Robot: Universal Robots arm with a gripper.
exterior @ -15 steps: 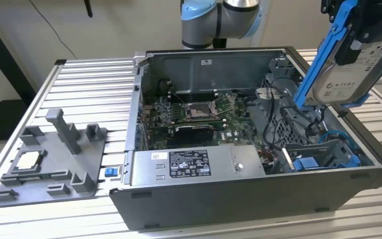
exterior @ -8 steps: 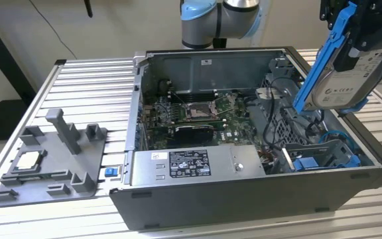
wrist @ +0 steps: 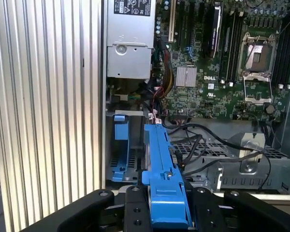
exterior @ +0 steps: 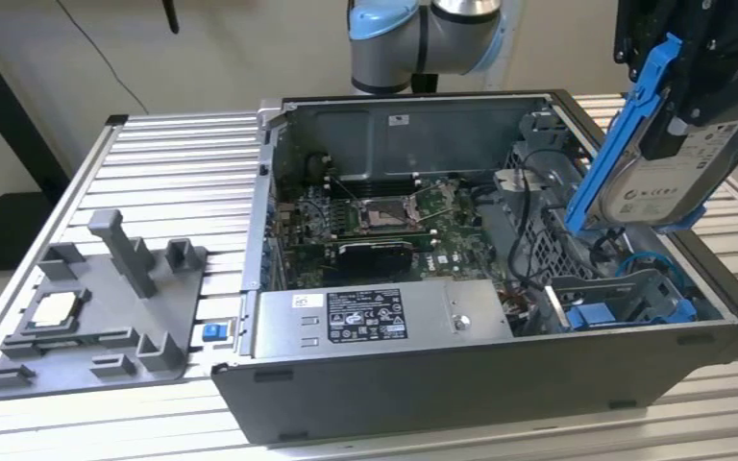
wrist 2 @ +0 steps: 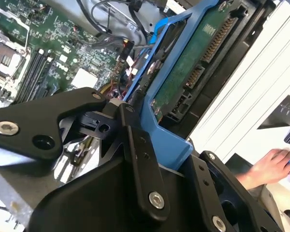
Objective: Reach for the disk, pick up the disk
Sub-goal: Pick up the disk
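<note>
Your black claw (exterior: 676, 115) is clamped on the disk (exterior: 657, 182), the flat silver hard drive with a white label and a blue plastic frame, and holds it tilted in the air above the end of the open dark grey computer case (exterior: 498, 384) at the exterior view's right, clear of the case. In the second wrist view the black fingers (wrist 2: 135, 145) press against the blue frame of the disk (wrist 2: 183, 82), whose green circuit board faces the camera; in the first wrist view the blue edge of the disk (wrist: 162, 169) runs out from between the fingers (wrist: 135, 208). Below it you see a blue drive bracket (wrist: 120, 145) sitting in its bay, the green motherboard (exterior: 395, 206) and the large grey box with a black-and-white label (exterior: 369, 317). The case lies on a ribbed silver aluminium counter (exterior: 177, 163). On the counter at the exterior view's left stands a grey plastic fixture tray (exterior: 112, 307) with a small square silver processor chip (exterior: 55, 309) in it, and a small blue block (exterior: 212, 331) lies between tray and case. Behind is a plain light wall (exterior: 241, 48), and a person's hand (wrist 2: 270, 166) rests beside the counter in the second wrist view.
</note>
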